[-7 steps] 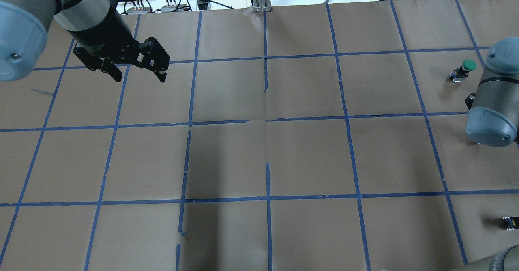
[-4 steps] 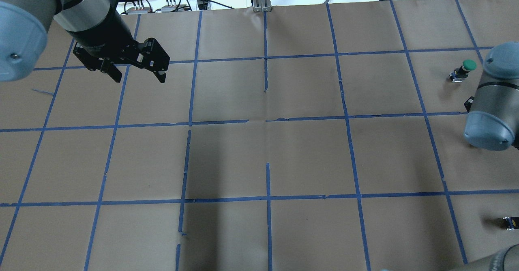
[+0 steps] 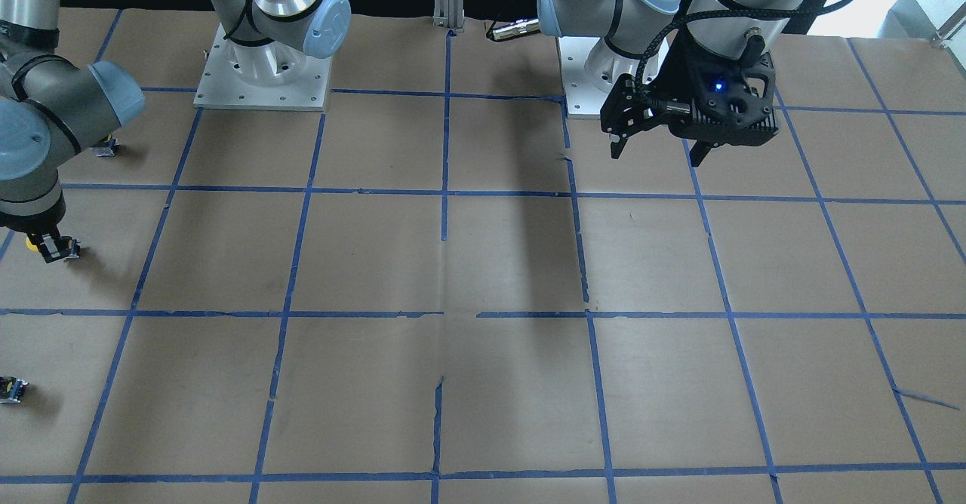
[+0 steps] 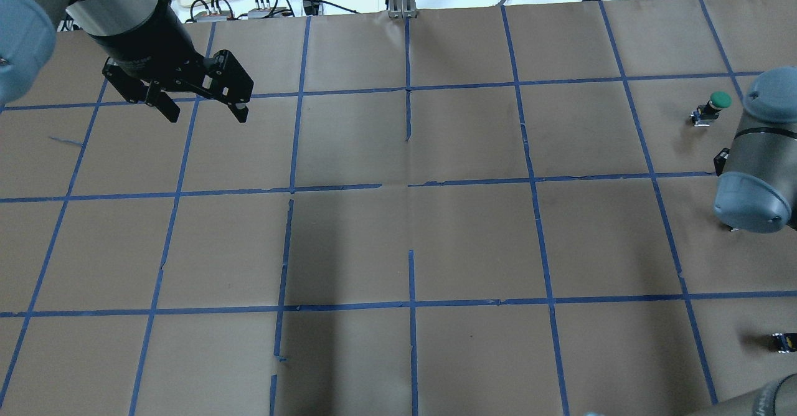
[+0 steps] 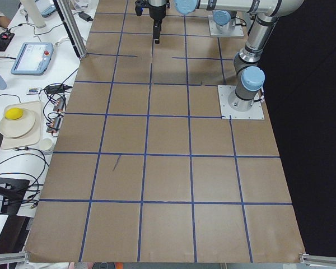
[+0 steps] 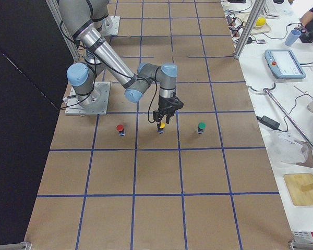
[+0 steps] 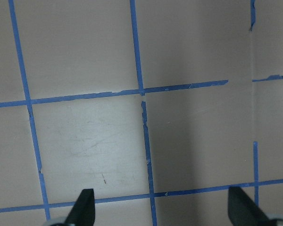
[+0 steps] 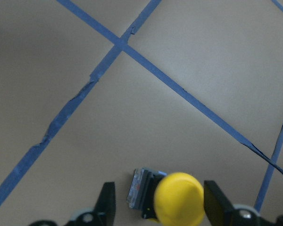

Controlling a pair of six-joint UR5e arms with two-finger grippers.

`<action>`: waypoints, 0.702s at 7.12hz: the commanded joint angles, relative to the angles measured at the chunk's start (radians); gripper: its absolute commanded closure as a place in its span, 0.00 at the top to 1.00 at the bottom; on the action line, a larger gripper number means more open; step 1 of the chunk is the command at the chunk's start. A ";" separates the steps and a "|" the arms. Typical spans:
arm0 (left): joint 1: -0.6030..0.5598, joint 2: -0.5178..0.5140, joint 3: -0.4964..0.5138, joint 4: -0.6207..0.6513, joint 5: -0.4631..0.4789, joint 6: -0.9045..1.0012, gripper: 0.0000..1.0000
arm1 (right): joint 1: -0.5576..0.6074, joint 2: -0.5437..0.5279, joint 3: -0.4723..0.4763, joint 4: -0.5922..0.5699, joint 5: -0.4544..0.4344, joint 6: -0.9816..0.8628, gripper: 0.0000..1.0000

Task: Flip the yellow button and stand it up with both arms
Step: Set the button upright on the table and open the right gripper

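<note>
The yellow button (image 8: 179, 200) has a round yellow cap on a black-and-grey block and rests on the brown paper. In the right wrist view it sits between the fingers of my right gripper (image 8: 160, 205), which is open and straddles it. Its block is nearer the left finger and its cap is close to the right finger. The button also shows in the exterior right view (image 6: 160, 126) under the right gripper (image 6: 162, 117). In the overhead view my right wrist (image 4: 750, 198) hides it. My left gripper (image 4: 199, 109) is open and empty, high over the far left of the table.
A green-capped button (image 4: 716, 104) stands beyond my right arm. A red-capped button (image 6: 120, 128) stands on the near side of it. Blue tape lines divide the brown paper (image 4: 411, 229) into squares. Cables and boxes lie past the far edge.
My left gripper has moved a little to the left and away, still open. My right wrist has shifted slightly over the yellow button.
</note>
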 commanded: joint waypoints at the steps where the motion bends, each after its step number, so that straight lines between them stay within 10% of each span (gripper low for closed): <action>1: 0.001 -0.003 0.007 -0.005 -0.002 0.001 0.99 | -0.002 -0.007 0.000 0.009 -0.002 -0.006 1.00; 5: 0.002 -0.003 0.013 -0.005 0.002 -0.001 1.00 | 0.010 -0.170 -0.103 0.402 0.126 -0.076 1.00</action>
